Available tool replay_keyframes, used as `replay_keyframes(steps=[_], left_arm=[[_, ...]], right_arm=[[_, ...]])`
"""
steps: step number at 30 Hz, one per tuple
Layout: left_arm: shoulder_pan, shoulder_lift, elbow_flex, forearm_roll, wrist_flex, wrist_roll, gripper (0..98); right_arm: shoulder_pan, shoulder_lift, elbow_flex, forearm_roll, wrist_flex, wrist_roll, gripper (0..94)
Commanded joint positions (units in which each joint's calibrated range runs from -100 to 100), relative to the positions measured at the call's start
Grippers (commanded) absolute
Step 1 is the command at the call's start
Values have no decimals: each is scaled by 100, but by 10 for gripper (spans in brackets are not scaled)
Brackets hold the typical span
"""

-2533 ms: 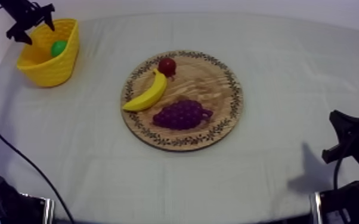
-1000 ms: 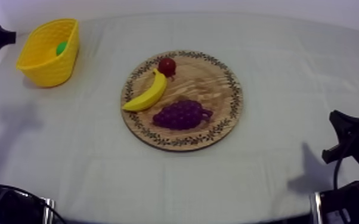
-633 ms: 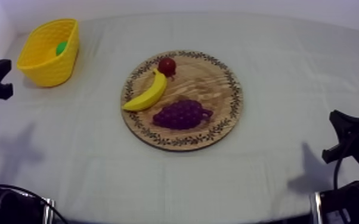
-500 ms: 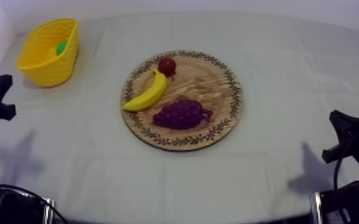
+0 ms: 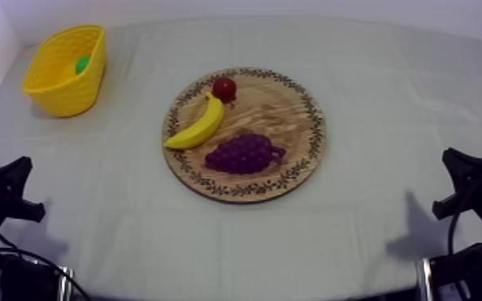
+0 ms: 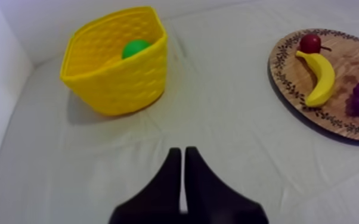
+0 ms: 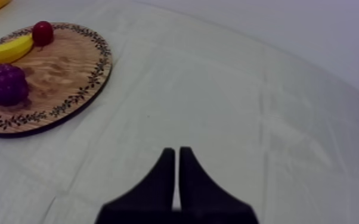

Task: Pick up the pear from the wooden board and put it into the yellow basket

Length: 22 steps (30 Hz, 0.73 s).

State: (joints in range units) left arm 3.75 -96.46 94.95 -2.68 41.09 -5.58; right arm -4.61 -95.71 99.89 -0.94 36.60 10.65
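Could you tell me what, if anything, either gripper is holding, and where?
Nothing: left gripper and right gripper are shut empty; the pear sits in the basket.

One each: basket (image 5: 62, 90), board (image 5: 286, 112), pear (image 5: 82, 64), banana (image 5: 197, 123), grapes (image 5: 243, 154), small red fruit (image 5: 225, 88).

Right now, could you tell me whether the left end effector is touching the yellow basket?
Apart. The left wrist view shows a wide stretch of bare cloth between the left end effector and the yellow basket.
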Motion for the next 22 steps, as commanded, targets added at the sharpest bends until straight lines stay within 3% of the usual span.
replay_keyframes(steps=[1,8,12,17,22], left_arm=[[-4,-263,92,-4,35,-7,5],[-39,-346,218,-12,-59,108,11],[-44,-352,413,16,-731,733,3],[-45,-353,471,25,-945,1614,1],[-45,-354,481,26,-981,1736,1]], right_arm=[[1,-4,0,-1,1,2,4],[1,-4,0,-1,1,2,4],[1,-4,0,-1,1,2,4],[1,-4,0,-1,1,2,4],[1,-4,0,-1,1,3,4]])
